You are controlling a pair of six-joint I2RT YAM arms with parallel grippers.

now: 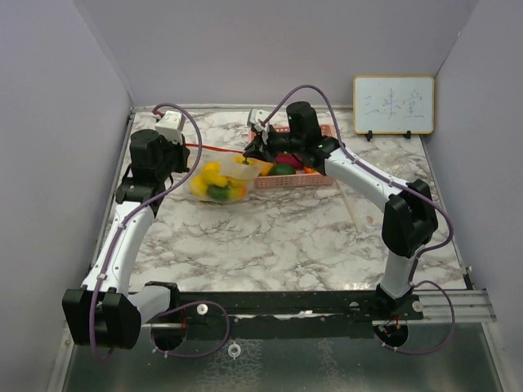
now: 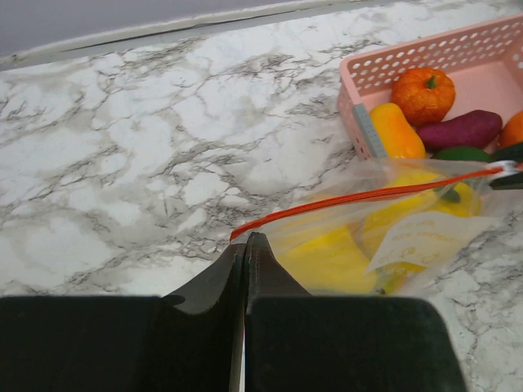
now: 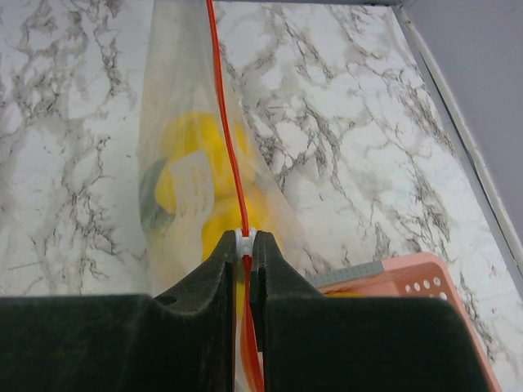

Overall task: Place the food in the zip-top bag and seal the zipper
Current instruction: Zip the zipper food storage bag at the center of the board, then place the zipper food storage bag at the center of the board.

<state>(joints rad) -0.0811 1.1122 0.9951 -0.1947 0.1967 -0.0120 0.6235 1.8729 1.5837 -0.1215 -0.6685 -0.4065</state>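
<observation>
While left gripper [image 2: 245,242] jaws pinch one zipper [image 2: 368,201] end as anchor, right gripper [image 3: 243,245] jaws clamp its white slider [image 3: 243,236] | strip taut between, likely for sealing | zip-top bag [image 2: 327,245] holds yellow food [image 3: 192,151] | more in pink basket [image 2: 425,57].

Bright, even overhead light, soft shadows (wrist views blur slightly up close), little glare.

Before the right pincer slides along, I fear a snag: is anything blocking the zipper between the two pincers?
Nothing visible does. The zipper runs bare and taut from the right pincer to the left pincer; the food sits below it, inside the zip-top bag.
</observation>
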